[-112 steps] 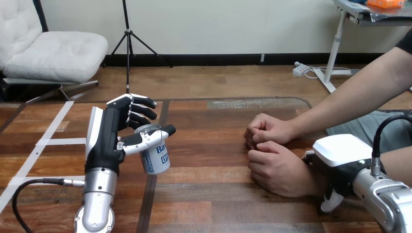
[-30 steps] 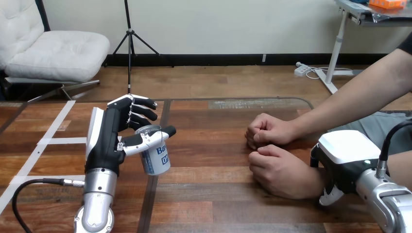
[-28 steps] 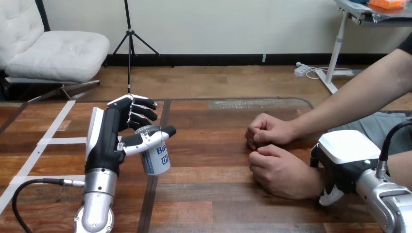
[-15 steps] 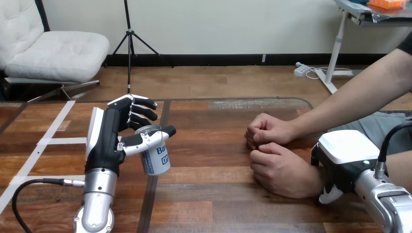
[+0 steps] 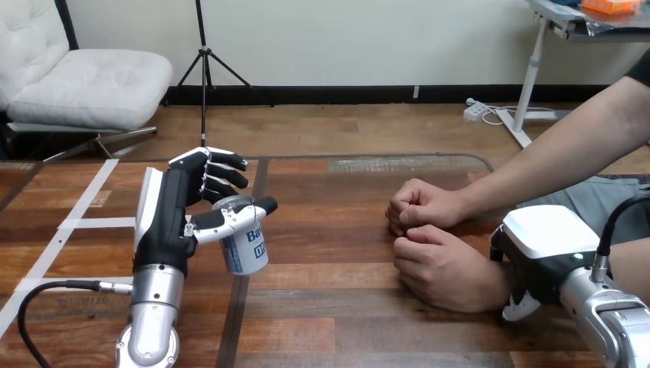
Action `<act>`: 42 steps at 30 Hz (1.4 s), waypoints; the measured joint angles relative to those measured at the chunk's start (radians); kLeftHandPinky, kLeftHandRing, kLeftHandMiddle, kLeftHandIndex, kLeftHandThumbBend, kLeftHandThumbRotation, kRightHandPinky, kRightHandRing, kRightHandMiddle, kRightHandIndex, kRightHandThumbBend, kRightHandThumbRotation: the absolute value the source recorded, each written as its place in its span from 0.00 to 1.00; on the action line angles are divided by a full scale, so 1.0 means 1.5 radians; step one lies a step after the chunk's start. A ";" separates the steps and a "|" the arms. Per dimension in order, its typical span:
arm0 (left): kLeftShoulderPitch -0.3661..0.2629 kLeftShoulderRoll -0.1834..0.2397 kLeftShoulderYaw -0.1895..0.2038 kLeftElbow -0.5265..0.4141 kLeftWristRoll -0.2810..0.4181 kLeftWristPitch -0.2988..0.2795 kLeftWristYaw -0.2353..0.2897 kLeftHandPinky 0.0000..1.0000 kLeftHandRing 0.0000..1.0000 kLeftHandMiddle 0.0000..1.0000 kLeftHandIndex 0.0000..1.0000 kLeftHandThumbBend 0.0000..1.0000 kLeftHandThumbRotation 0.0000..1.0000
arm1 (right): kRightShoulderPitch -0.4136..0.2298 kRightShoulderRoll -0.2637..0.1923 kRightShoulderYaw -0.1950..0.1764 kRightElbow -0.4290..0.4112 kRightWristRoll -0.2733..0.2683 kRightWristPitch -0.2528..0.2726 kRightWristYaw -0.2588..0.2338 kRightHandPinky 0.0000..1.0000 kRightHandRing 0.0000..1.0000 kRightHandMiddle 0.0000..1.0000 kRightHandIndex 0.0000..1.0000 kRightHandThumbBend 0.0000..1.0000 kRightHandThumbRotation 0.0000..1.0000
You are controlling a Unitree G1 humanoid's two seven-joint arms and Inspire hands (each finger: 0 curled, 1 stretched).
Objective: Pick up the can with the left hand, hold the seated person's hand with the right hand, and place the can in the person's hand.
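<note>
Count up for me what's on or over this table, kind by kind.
Can: 1
Robot hands: 2, left hand and right hand
Person's hands: 2, farther and nearer
Total: 5

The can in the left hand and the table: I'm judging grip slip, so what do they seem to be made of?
The can, gripped by the left hand, looks like metal, with a silvery rim on top and a smooth white wall with blue print. The table looks like wood planks, probably with a glossy finish, going by the grain lines, seams and soft sheen.
</note>
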 measured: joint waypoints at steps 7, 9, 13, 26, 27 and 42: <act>0.000 0.001 0.000 -0.004 0.000 0.000 0.000 0.36 0.41 0.49 0.53 0.76 0.01 | 0.000 0.000 0.000 -0.001 0.004 -0.001 -0.008 0.21 0.31 0.41 0.50 0.69 0.00; 0.000 0.001 0.000 -0.005 0.000 0.000 -0.001 0.36 0.41 0.49 0.53 0.76 0.01 | 0.000 0.000 0.000 -0.003 0.005 -0.001 -0.008 0.20 0.30 0.39 0.49 0.70 0.00; 0.000 0.001 0.000 -0.005 -0.001 0.000 -0.004 0.36 0.41 0.49 0.53 0.76 0.01 | 0.001 0.000 0.000 -0.009 0.010 -0.001 -0.008 0.20 0.29 0.38 0.48 0.71 0.00; 0.000 0.000 0.000 -0.005 -0.002 0.000 -0.012 0.35 0.41 0.50 0.53 0.76 0.01 | 0.007 -0.002 -0.004 -0.043 0.022 0.005 0.006 0.24 0.34 0.43 0.47 0.76 0.00; 0.000 0.000 0.000 -0.005 -0.002 0.000 -0.012 0.35 0.41 0.50 0.53 0.76 0.01 | 0.008 -0.003 -0.004 -0.046 0.023 0.006 0.006 0.25 0.35 0.44 0.47 0.77 0.00; 0.000 -0.002 -0.002 -0.005 0.000 0.002 -0.014 0.35 0.41 0.50 0.54 0.76 0.02 | 0.013 -0.005 -0.015 -0.087 0.033 0.013 0.022 0.28 0.37 0.45 0.47 0.79 0.00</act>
